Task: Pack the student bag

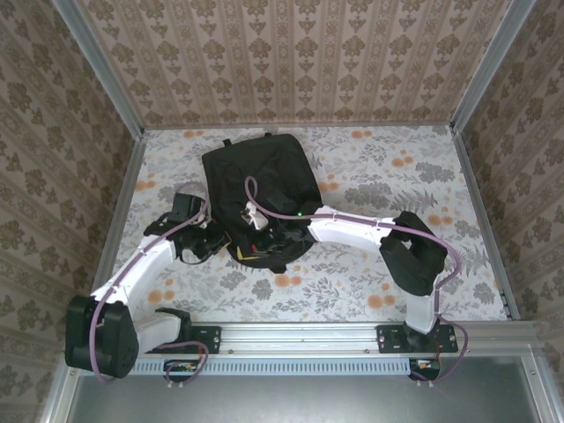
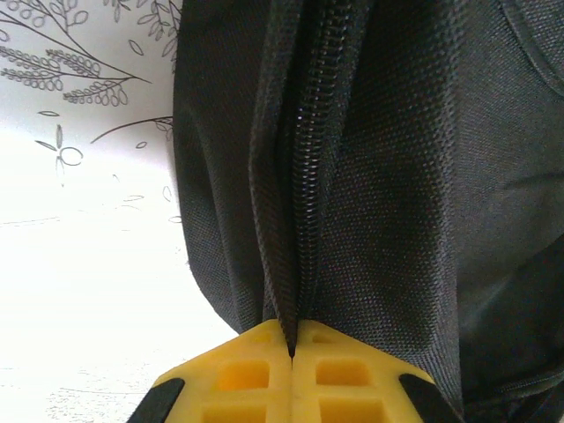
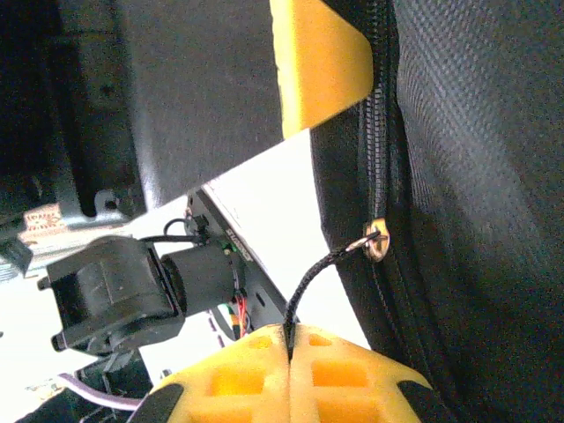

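One student bag (image 1: 260,176), black, lying flat on the floral table (image 1: 397,291), bottom towards the far wall, rounded top towards the arm bases. Both arms are at the bag's near end. The left gripper (image 2: 292,348) is on the bag's near-left edge, fingers fully together, nipping the bag fabric right at the zip seam. The zip teeth (image 2: 308,176) run straight away from those fingers, so the zip's long axis lines up with that gripper. The right gripper (image 3: 288,339) is just beside it, fingers also pressed together on one zip pull cord (image 3: 313,273). The cord leads up and right from the fingertips to one metal slider (image 3: 374,242) on the bag's zip track, and it looks a little slack. My read: left anchors the cloth and right has the pull, so the right arm does the travel, along the zip line and not across it. Can't tell whether that run opens or closes the bag. Count: one bag, one slider, one cord, two grippers, both gripping.
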You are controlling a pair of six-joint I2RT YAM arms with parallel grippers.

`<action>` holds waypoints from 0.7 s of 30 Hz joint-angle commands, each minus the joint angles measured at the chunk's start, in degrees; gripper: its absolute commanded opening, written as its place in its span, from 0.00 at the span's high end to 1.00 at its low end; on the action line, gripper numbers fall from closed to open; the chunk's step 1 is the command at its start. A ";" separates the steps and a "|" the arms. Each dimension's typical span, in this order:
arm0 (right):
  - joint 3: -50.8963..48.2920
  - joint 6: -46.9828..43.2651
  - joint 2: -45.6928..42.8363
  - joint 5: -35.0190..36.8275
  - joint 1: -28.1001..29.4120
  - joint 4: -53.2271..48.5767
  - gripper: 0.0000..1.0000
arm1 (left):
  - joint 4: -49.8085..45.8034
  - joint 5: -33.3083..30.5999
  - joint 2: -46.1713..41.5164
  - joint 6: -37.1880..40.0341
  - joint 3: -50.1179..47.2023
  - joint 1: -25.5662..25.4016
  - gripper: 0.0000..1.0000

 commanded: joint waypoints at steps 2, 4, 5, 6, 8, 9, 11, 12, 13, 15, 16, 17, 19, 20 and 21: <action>-1.32 -3.35 -3.94 1.07 -0.49 -4.35 1.00 | -2.61 -3.18 -2.27 2.67 2.26 1.20 1.00; -1.93 -4.07 -4.64 1.27 -0.72 -5.20 1.00 | -3.60 -3.60 -2.64 3.38 2.75 1.68 1.00; -2.12 -4.40 -4.93 1.32 -0.78 -5.59 1.00 | -3.93 -3.55 -2.74 3.69 2.90 1.83 1.00; -2.29 -4.80 -5.23 1.38 -0.88 -6.18 1.00 | -4.31 -3.55 -2.78 3.86 3.06 2.15 1.00; -2.60 -5.50 -5.76 1.51 -1.13 -6.98 1.00 | -4.79 -3.55 -3.05 4.29 3.25 2.74 1.00; -2.83 -5.83 -6.10 1.53 -1.23 -7.33 1.00 | -4.95 -3.38 -3.17 4.44 3.32 3.05 1.00; -3.24 -6.30 -6.57 1.51 -1.49 -7.89 1.00 | -5.10 -3.13 -3.27 4.56 3.31 3.55 1.00; -3.51 -6.50 -6.82 1.64 -1.71 -8.06 1.00 | -5.19 -2.87 -3.27 4.64 3.40 3.86 1.00; -3.70 -6.71 -7.03 1.62 -1.89 -8.41 1.00 | -5.31 -2.65 -3.20 4.72 3.43 4.02 1.00; -4.02 -7.03 -7.33 1.66 -2.40 -8.81 1.00 | -5.82 -2.58 -3.09 5.12 3.90 4.36 1.00; -4.15 -7.33 -7.54 1.73 -2.61 -8.95 1.00 | -6.06 -2.65 -3.09 5.48 4.07 4.51 1.00; -4.24 -7.67 -7.60 1.80 -2.90 -9.29 1.00 | -6.35 -2.59 -3.16 5.92 4.39 4.65 1.00; -4.28 -8.28 -7.91 1.84 -3.48 -9.95 1.00 | -7.22 -3.02 -3.10 6.87 5.16 5.00 1.00; -4.32 -8.58 -8.00 1.84 -3.86 -10.19 1.00 | -7.54 -3.15 -3.14 7.36 5.64 5.33 1.00; -4.24 -8.78 -7.95 1.83 -4.15 -10.45 1.00 | -7.90 -3.15 -3.07 7.67 5.94 5.51 1.00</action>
